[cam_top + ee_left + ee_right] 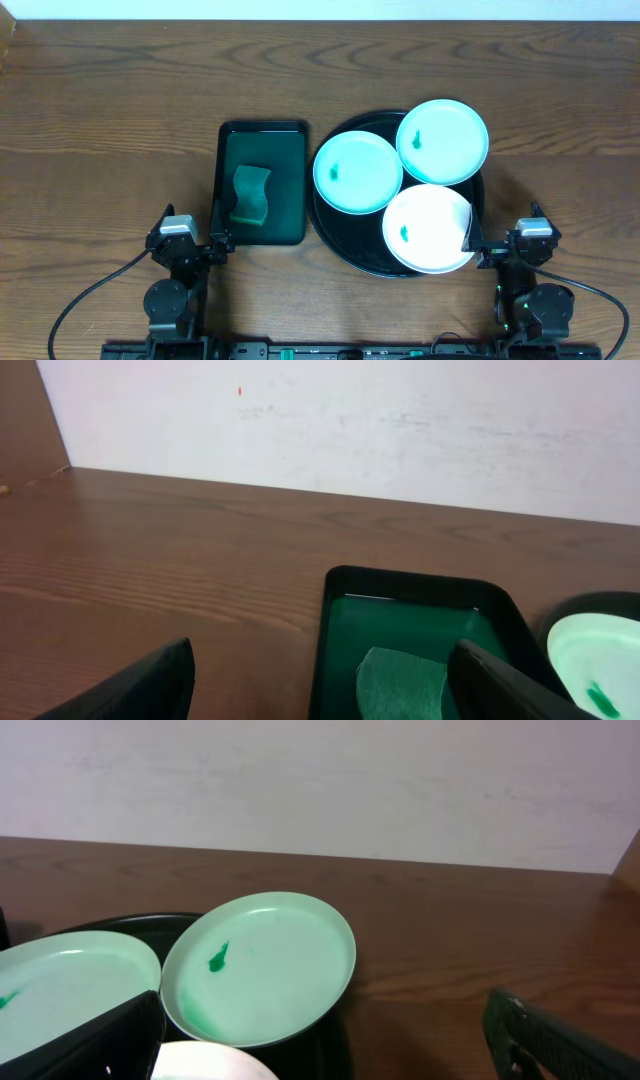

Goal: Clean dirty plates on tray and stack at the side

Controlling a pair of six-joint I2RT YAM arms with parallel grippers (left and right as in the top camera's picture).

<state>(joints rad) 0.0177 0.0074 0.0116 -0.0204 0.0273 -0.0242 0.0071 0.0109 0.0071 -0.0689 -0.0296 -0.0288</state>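
On black tray (340, 240), right of table centre: three plates, each with green smear. One left (357, 172), one far right (442, 141), one near (428, 228). Just left: green rectangular tray (285, 170) holding sponge (251, 195). Left gripper (322, 650) spread wide, empty, at green tray's near edge. Right gripper (318, 1005) spread wide, empty, beside near plate.

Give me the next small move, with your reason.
Probably bring the left gripper forward and down over the sponge in the green tray. It and the right gripper are open and empty, and all three plates on the black tray carry green smears.
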